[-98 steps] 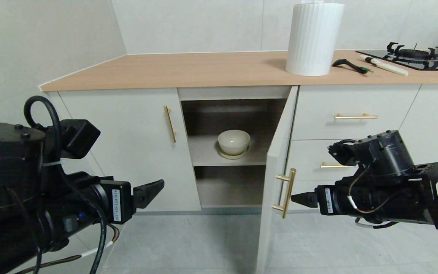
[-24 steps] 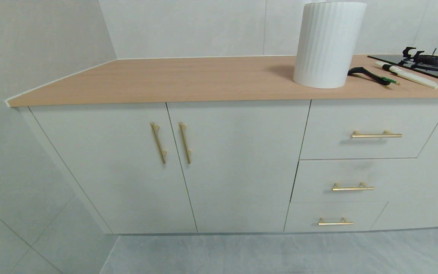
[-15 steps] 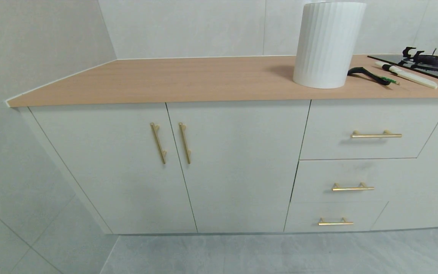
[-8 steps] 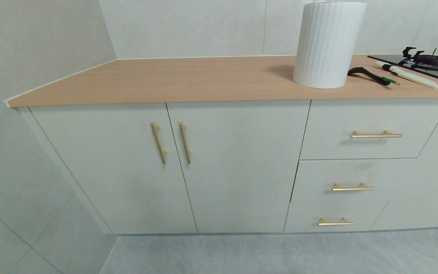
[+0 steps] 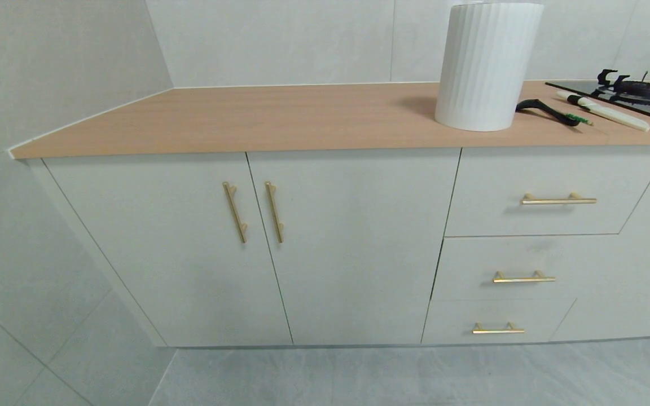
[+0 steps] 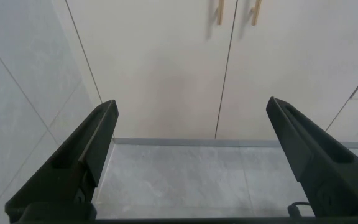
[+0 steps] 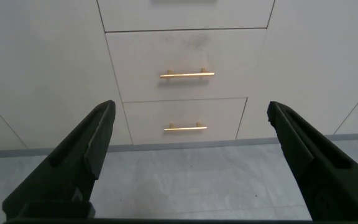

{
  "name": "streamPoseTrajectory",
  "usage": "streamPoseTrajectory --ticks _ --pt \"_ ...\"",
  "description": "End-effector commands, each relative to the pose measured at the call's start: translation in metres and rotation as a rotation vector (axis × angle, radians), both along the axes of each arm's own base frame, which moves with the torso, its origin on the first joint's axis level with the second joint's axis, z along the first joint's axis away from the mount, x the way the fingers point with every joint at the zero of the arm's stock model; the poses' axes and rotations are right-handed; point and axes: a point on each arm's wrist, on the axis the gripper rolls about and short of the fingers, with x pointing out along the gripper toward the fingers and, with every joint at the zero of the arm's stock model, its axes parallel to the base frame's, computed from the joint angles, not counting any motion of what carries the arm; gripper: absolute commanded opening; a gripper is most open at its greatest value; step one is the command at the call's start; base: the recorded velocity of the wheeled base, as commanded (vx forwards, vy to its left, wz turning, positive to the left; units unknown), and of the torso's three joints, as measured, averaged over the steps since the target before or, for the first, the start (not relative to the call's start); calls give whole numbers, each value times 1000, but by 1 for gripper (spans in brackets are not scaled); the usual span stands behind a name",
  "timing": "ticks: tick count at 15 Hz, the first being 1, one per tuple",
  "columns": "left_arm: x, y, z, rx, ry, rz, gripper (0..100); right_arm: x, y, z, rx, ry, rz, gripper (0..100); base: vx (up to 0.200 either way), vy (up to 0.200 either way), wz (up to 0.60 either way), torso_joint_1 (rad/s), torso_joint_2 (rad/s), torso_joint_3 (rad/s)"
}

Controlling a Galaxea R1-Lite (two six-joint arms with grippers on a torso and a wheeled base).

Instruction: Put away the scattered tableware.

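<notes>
The two cabinet doors under the wooden counter stand closed, their gold handles side by side. No tableware lies on the counter. My left gripper is open and empty, hanging low before the closed doors and the floor. My right gripper is open and empty too, low in front of the lower drawers.
A tall white ribbed container stands on the counter at the right. Beside it lie a black-handled tool and a white utensil. A gas hob sits at the far right. Three drawers fill the right side; grey floor lies below.
Earlier the right cabinet door stood open with a bowl on its shelf and both arms in view. Now both doors are closed and the arms are lowered; the camera has shifted. Nothing changed over the last second.
</notes>
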Motion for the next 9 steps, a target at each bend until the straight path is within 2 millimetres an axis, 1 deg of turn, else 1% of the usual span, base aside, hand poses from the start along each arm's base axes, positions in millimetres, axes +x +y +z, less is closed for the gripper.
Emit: streamPoseTrajectory --ticks 1,7,9 --pt "0 0 0 -1 1 1 100 0 0 0 0 3 0 100 0 0 0 0 0 0" --pt "0 0 0 -2 1 1 100 0 0 0 1 3 0 100 200 0 0 0 2 4" --pt "0 0 0 -4 1 1 100 0 0 0 0 3 0 100 0 0 0 0 0 0"
